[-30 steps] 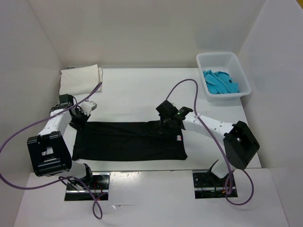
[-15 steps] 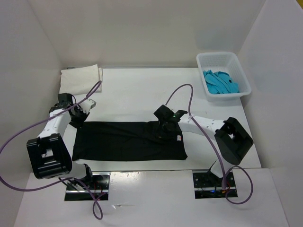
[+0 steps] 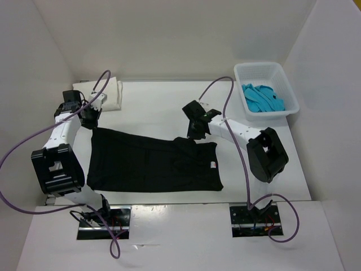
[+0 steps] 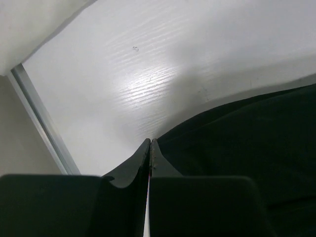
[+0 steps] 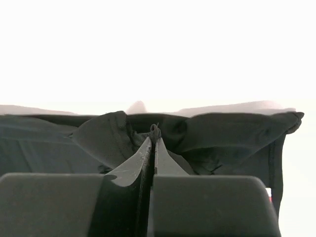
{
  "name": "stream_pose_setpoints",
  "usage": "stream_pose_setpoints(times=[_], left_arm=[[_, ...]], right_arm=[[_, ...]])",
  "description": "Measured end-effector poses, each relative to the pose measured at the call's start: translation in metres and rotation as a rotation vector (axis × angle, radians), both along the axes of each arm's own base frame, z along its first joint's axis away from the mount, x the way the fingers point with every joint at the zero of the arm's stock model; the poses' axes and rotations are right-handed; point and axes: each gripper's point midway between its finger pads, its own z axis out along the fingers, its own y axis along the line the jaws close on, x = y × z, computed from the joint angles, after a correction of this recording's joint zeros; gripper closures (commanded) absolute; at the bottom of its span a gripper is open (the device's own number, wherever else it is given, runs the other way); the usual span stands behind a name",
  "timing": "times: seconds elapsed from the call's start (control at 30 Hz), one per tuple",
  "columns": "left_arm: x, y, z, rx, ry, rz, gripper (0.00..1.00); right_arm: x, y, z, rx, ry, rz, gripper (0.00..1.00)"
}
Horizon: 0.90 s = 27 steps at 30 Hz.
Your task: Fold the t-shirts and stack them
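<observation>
Top external view: the black t-shirt (image 3: 152, 166) lies spread across the near half of the bench (image 3: 158, 107). The left jaws are clenched on its far left corner. The right jaws pinch a bunched fold at its far right edge. A cream-white t-shirt (image 3: 110, 91) sits folded at the far left, and the turquoise t-shirt (image 3: 262, 97) lies in the basket (image 3: 265, 68) at the far right.
</observation>
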Motion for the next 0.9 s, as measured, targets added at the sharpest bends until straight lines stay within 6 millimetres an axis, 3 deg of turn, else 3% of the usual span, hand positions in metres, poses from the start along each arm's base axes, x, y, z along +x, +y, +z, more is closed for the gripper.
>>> stream_pose_setpoints(times=[0.13, 0.27, 0.53, 0.73, 0.9], left_arm=[[-0.014, -0.004, -0.015, -0.01, 0.032, 0.001, 1.0], [-0.043, -0.009, -0.027, 0.029, 0.068, -0.063, 1.0], [-0.094, -0.005, -0.061, 0.128, 0.199, -0.151, 1.0], [-0.104, 0.006, -0.085, 0.113, 0.294, -0.12, 1.0], [-0.107, 0.008, -0.09, 0.114, 0.318, -0.117, 1.0]], right_arm=[[-0.02, -0.007, -0.016, -0.016, 0.053, 0.018, 1.0], [-0.049, -0.017, -0.027, -0.006, 0.112, 0.035, 1.0], [-0.09, 0.001, -0.032, 0.058, 0.184, 0.133, 1.0], [-0.1, 0.007, -0.036, 0.073, 0.211, 0.158, 1.0], [-0.107, 0.005, -0.042, 0.069, 0.232, 0.164, 0.98]])
